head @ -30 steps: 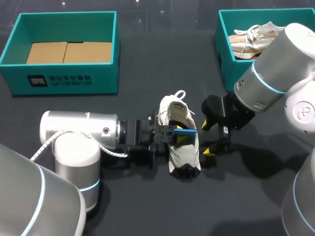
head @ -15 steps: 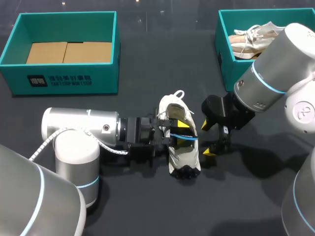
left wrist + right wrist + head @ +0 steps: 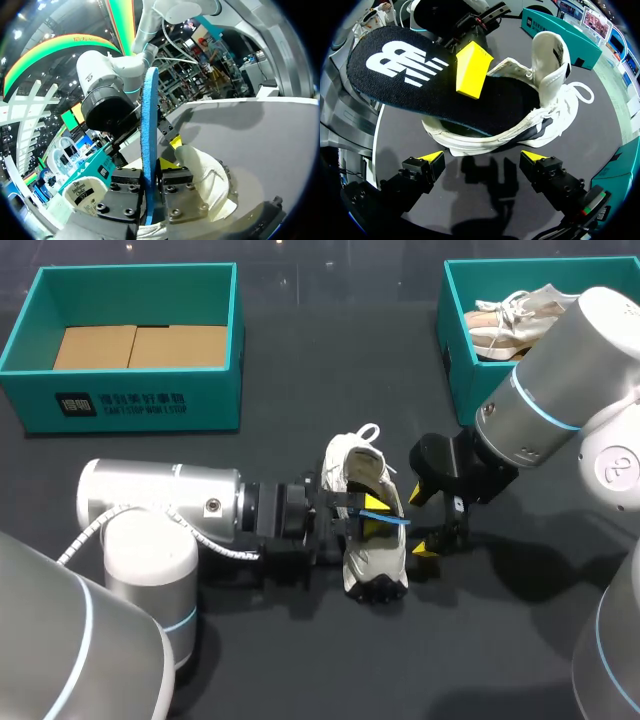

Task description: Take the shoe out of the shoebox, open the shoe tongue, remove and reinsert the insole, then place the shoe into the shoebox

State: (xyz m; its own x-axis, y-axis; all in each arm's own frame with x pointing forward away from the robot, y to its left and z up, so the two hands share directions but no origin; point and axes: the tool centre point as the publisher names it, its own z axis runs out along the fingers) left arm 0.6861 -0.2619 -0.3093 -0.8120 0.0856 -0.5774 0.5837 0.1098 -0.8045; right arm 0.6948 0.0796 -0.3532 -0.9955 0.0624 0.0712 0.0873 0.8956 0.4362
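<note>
A white shoe [image 3: 372,540] lies on the black table between my two grippers, its toe toward the far side. My left gripper [image 3: 363,513] comes in from the left and is shut on the blue-edged insole [image 3: 385,517], which hangs over the shoe's opening. In the left wrist view the insole [image 3: 149,115] stands edge-on between the fingers [image 3: 178,192], above the shoe [image 3: 207,172]. In the right wrist view the dark insole [image 3: 405,75] slants into the shoe [image 3: 547,95], a yellow fingertip [image 3: 472,70] of my left gripper pressing on it. My right gripper [image 3: 484,159] stands open beside the shoe [image 3: 428,523], holding nothing.
A teal shoebox [image 3: 130,405] with cardboard on its floor stands at the back left. A second teal box [image 3: 458,365] at the back right holds another pale shoe [image 3: 515,318]. My right arm [image 3: 560,390] partly hides that box.
The left gripper's fingers parted briefly and closed on the insole again. The insole shifted slightly higher over the shoe. The right arm has not moved.
</note>
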